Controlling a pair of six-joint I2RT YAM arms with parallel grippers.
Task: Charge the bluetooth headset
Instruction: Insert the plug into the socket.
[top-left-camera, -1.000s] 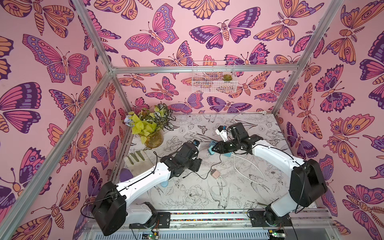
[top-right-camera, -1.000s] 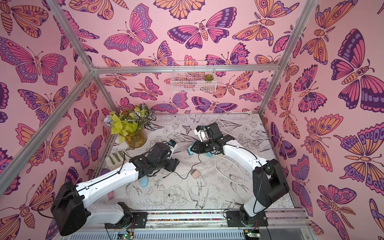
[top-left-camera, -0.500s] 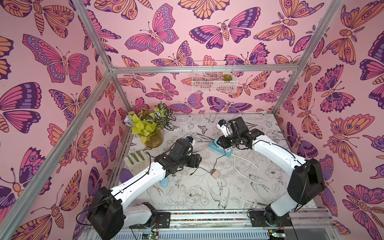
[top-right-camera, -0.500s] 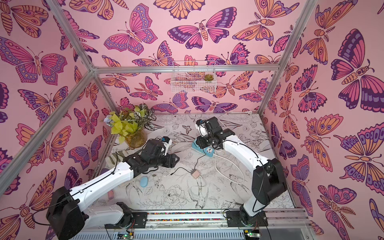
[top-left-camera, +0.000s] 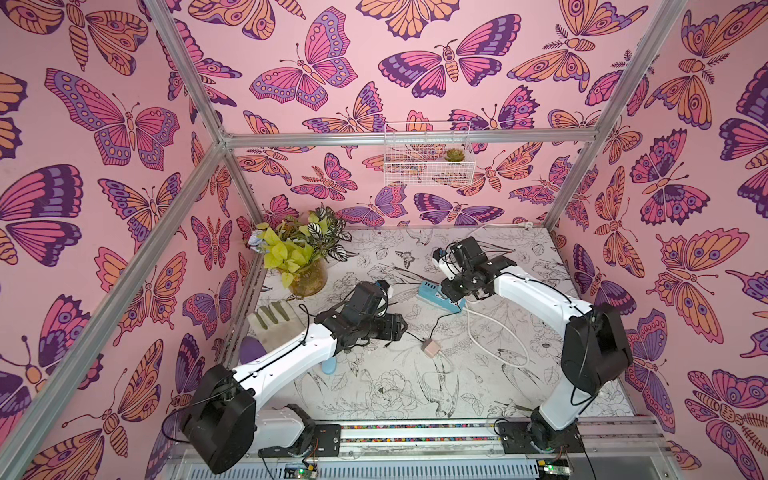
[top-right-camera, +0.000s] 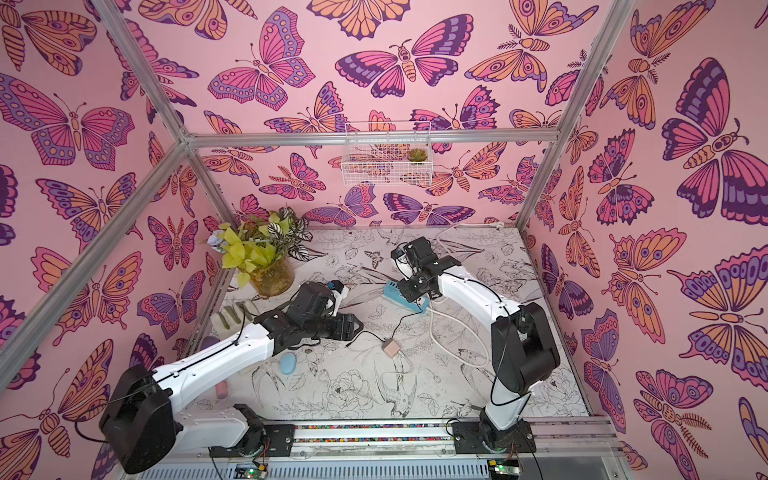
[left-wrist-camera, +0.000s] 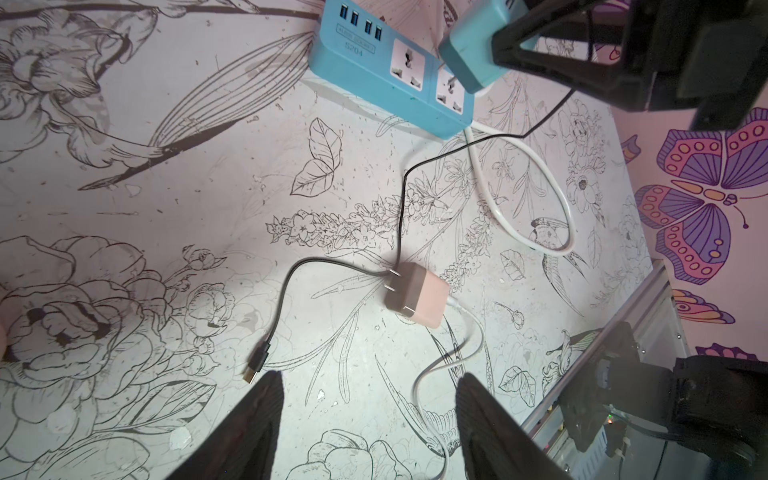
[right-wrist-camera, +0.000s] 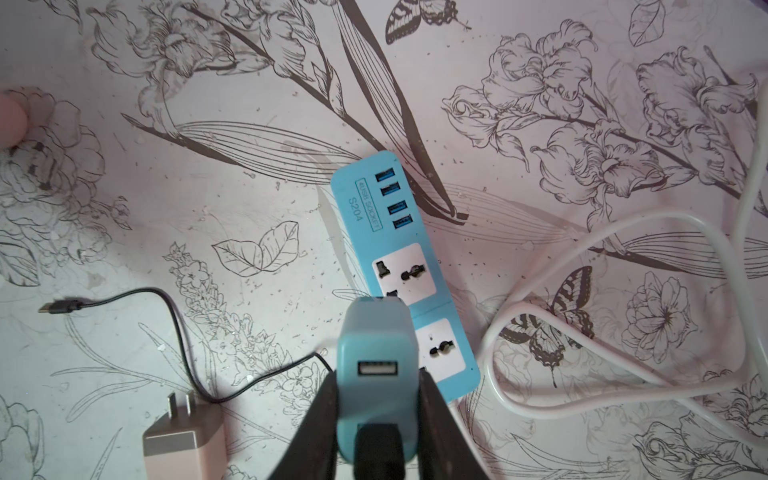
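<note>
Right wrist view shows your right claw (right-wrist-camera: 378, 384) clenched on a teal charger (right-wrist-camera: 374, 332), one finger on each flank. A black cable (right-wrist-camera: 174, 316) is plugged into the charger beside an empty USB port. The charger hangs over the socket end of the blue power strip (right-wrist-camera: 361, 232); whether its pins sit in a socket I cannot tell.

In both top views the strip lies on the desk (top-right-camera: 374, 395) right of centre, toward the far side, with its white lead (left-wrist-camera: 555, 249) looping nearward. The black cable trails left across the desk, passes the pins of a pink charger (left-wrist-camera: 415, 295) lying on its side in the middle, and ends in a free plug (left-wrist-camera: 255, 361).

Your left claw (left-wrist-camera: 368, 378) is released, jaws spread wide with nothing between them. It hovers over the desk just left of the pink charger, close to the plug. The pale-blue headset case (top-right-camera: 287, 363) lies at near left, just beside your left forearm and apart from the plug
</note>
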